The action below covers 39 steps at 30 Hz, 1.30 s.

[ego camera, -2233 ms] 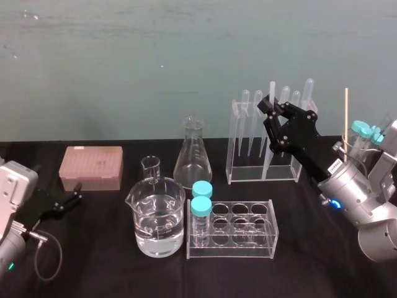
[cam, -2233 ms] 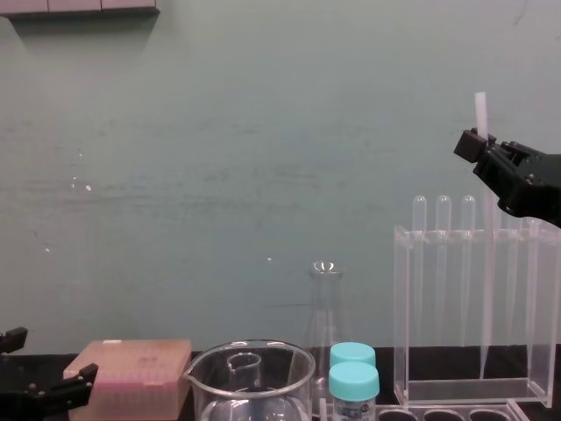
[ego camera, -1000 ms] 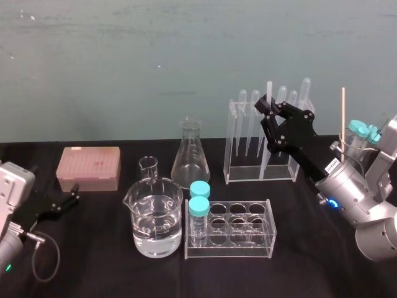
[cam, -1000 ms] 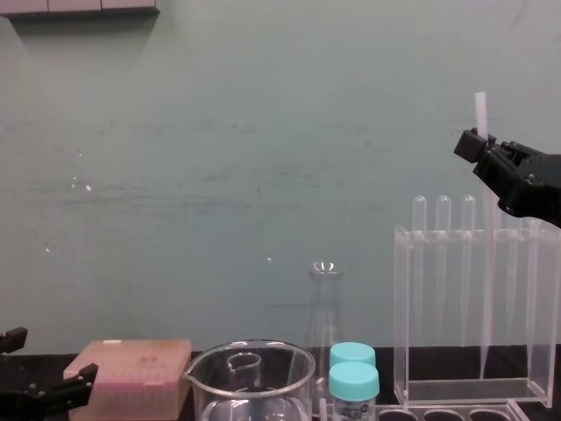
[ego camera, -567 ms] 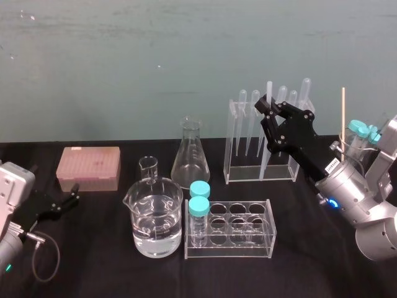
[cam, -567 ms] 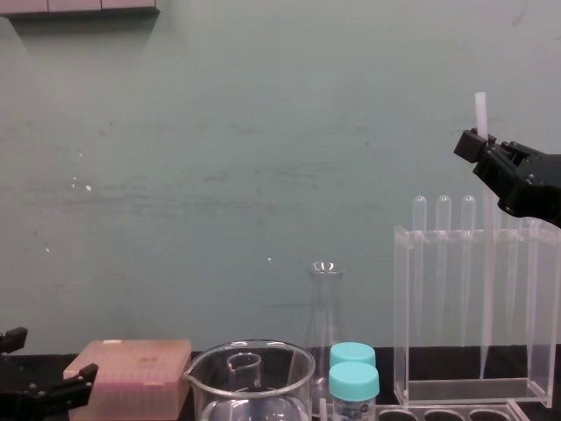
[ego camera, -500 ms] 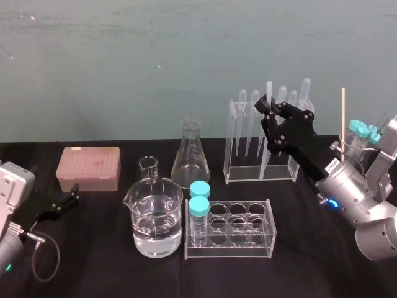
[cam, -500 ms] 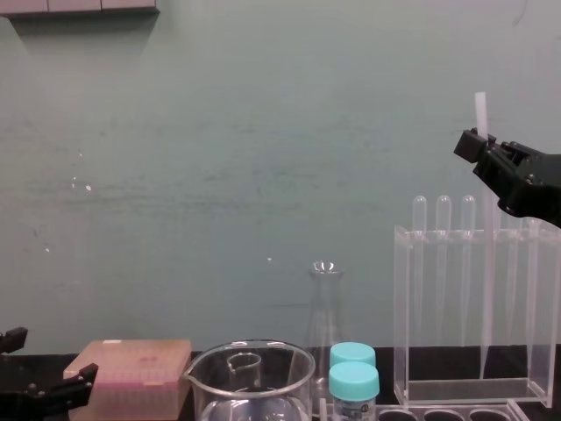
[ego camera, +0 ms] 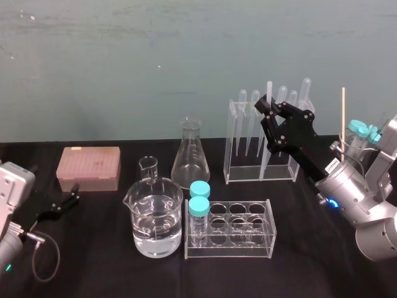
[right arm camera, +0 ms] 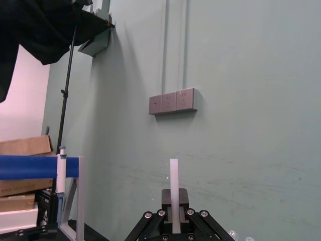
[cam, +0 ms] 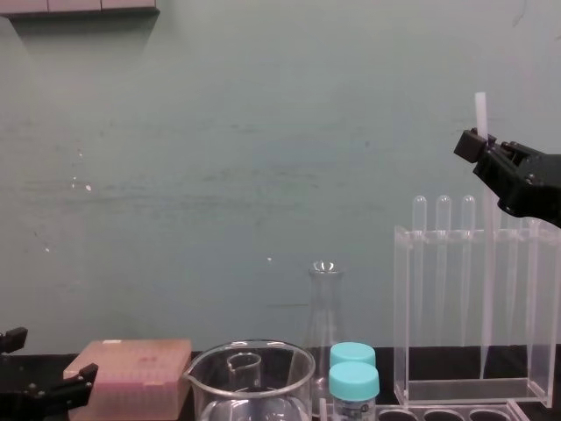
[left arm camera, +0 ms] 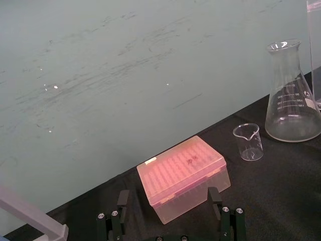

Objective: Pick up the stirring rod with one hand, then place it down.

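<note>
The right gripper (ego camera: 269, 105) is hovering in front of the clear rack (ego camera: 234, 144) at the back of the bench (ego camera: 99, 267), its fingers closing tight on the stirring rod (ego camera: 269, 87). The rod is standing upright. Its top is poking out above the fingertips in the chest view (cam: 480, 110) and the right wrist view (right arm camera: 174, 193), and its lower part is running down in front of the rack and the bulb-topped pipettes (ego camera: 306, 87).

The left gripper (ego camera: 60, 205) is resting low at the bench's left edge, its fingers (left arm camera: 214, 197) spreading wide apart and holding nothing, with the pink tip box (left arm camera: 183, 175) lying just beyond them.

A large beaker (ego camera: 155, 214) is sitting near the front, holding clear liquid to roughly half its height. Behind it, a small beaker (ego camera: 149, 169) and a conical flask (ego camera: 189, 155) are standing, looking empty. To the large beaker's right, a low tube rack (ego camera: 239, 231) is carrying two blue-capped tubes (ego camera: 200, 205) in its left holes.
</note>
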Available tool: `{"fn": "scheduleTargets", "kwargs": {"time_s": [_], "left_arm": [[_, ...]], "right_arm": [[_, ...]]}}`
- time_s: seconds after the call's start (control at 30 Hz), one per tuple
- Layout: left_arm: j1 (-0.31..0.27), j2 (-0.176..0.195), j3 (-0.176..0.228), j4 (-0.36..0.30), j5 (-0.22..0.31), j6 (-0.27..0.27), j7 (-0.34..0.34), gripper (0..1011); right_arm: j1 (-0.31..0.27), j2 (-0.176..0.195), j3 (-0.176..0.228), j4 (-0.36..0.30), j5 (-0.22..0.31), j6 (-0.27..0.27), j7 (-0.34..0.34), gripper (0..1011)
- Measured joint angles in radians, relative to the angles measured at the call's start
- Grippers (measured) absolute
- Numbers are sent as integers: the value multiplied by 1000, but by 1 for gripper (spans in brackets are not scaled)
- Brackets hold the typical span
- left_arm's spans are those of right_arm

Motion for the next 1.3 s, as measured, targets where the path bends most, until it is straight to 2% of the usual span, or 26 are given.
{"fn": "scheduleTargets", "kwargs": {"time_s": [0.17, 0.27, 0.4, 0.7, 0.93, 1.3], "left_arm": [[0, 0, 0, 0, 0, 0, 0, 1000], [0, 0, 0, 0, 0, 0, 0, 1000], [0, 0, 0, 0, 0, 0, 0, 1000], [0, 0, 0, 0, 0, 0, 0, 1000], [0, 0, 0, 0, 0, 0, 0, 1000], [0, 0, 0, 0, 0, 0, 0, 1000]], "right_arm": [[9, -1, -2, 7, 8, -6, 49, 77], [15, 1, -5, 7, 32, -15, 119, 77], [7, 13, -6, -8, 33, -9, 148, 77], [-47, 48, 4, -53, -1, 50, 145, 77], [-59, 52, 10, -55, -17, 64, 137, 77], [-35, 36, 9, 2, -30, 56, 157, 77]]}}
